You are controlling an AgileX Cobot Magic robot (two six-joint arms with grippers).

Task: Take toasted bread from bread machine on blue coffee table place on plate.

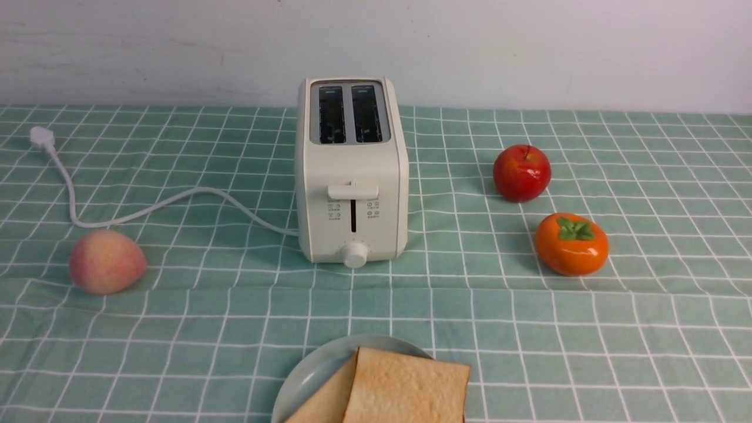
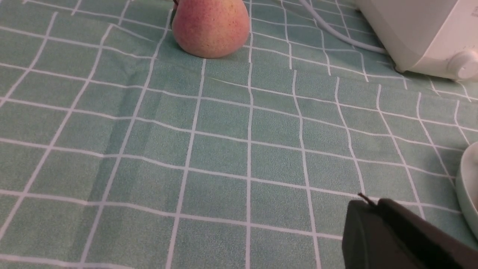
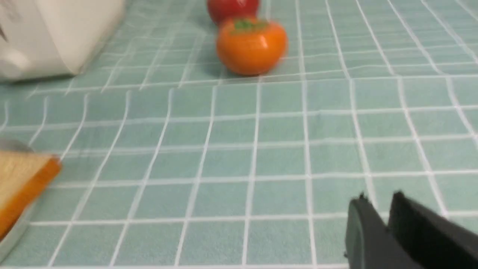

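Observation:
The bread machine point(image 1: 352, 176) stands upright in the middle of the blue coffee table point(image 1: 529, 329), and both its slots look empty. Two slices of toasted bread point(image 1: 405, 388) lie overlapping on the plate point(image 1: 311, 370) at the near edge. Neither gripper shows in the front view. In the left wrist view my left gripper point(image 2: 369, 203) is shut and empty, low over the cloth beside the plate's rim point(image 2: 468, 186). In the right wrist view my right gripper point(image 3: 377, 200) is partly open and empty over bare cloth, apart from the toast point(image 3: 22, 175).
A peach point(image 1: 107, 261) lies at the left. A red apple point(image 1: 521, 173) and an orange persimmon point(image 1: 571, 244) sit to the right of the toaster. The white cord point(image 1: 176, 202) runs left to a plug point(image 1: 42, 137). A white wall closes the back.

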